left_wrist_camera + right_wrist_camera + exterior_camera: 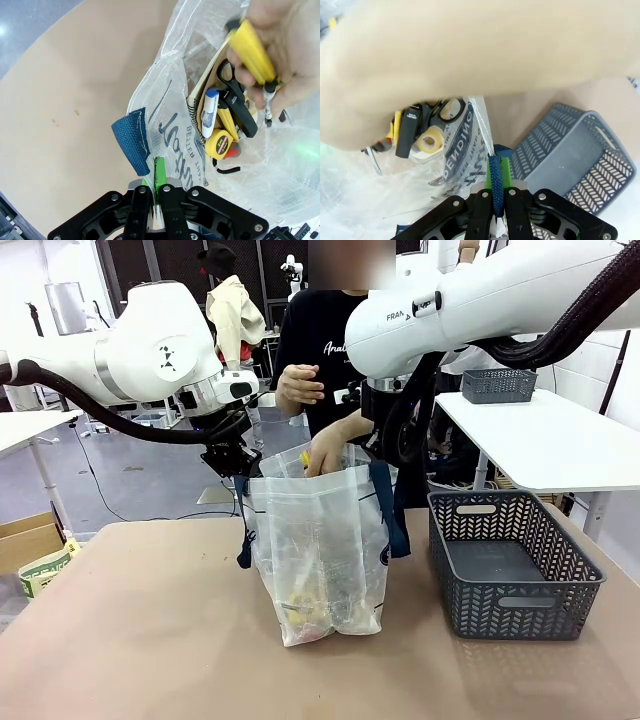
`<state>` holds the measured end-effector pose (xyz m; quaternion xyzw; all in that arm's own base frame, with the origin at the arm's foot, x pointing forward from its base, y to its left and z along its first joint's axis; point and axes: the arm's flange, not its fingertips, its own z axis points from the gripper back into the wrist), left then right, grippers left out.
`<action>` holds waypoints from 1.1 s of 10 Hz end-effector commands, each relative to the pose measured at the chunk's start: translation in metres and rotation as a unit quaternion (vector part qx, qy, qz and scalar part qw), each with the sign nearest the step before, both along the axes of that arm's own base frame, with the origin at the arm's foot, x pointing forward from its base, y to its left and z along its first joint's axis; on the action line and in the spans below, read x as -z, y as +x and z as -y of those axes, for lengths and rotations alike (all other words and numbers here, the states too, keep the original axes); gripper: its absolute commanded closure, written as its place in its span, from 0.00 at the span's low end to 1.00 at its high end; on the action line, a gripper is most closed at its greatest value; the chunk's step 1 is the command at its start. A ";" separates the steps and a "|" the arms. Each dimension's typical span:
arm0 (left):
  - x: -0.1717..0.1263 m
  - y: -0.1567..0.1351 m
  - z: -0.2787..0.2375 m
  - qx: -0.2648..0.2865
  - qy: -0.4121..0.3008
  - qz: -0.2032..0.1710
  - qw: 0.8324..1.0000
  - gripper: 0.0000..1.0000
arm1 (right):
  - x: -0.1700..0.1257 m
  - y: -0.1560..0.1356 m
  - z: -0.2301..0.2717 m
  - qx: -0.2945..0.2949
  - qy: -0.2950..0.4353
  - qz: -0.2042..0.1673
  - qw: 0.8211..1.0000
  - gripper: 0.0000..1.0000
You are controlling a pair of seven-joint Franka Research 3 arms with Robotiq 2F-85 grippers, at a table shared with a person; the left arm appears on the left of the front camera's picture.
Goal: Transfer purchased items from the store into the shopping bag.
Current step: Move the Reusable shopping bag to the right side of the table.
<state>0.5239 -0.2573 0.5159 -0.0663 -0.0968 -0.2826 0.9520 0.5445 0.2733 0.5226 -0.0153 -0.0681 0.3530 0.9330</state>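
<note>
The loading step is under way: the shopping bag (pixel 320 540) stands upright on the counter (pixel 130 640), just left of the dark grey basket (pixel 520 605), its mouth spread wide between the two arms. The left hand (pixel 155 175) is pinched closed on the bag's translucent rim beside a navy strap (pixel 132 140). The right hand (pixel 495 172) is clamped closed on the opposite strap, which runs between its green pads. The person's hand (pixel 285 50) reaches into the mouth from the far side carrying a yellow-handled tool (pixel 250 50), above purchased items (pixel 212 107) lying inside, among them a yellow tape measure (pixel 220 145), black scissors (pixel 235 95) and a roll of tape (pixel 430 141). The basket looks empty, so the transfer seems nearly done. Next, I judge, both hands should hold the mouth taut and steady until the person's hand lets go and withdraws.
</note>
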 end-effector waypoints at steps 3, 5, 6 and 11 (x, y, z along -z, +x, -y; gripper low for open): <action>0.001 0.000 -0.001 -0.003 0.000 -0.001 1.000 1.00 | 0.001 0.000 0.000 0.002 -0.001 -0.001 1.000 1.00; 0.001 0.000 -0.001 -0.003 0.000 -0.001 1.000 1.00 | 0.001 0.000 0.000 0.002 -0.001 -0.001 1.000 1.00; 0.001 0.000 -0.001 -0.003 0.000 -0.001 1.000 1.00 | 0.001 0.000 0.000 0.002 -0.001 -0.001 1.000 1.00; 0.001 0.000 -0.001 -0.003 0.000 -0.001 1.000 1.00 | 0.001 0.000 0.000 0.002 -0.001 -0.001 1.000 1.00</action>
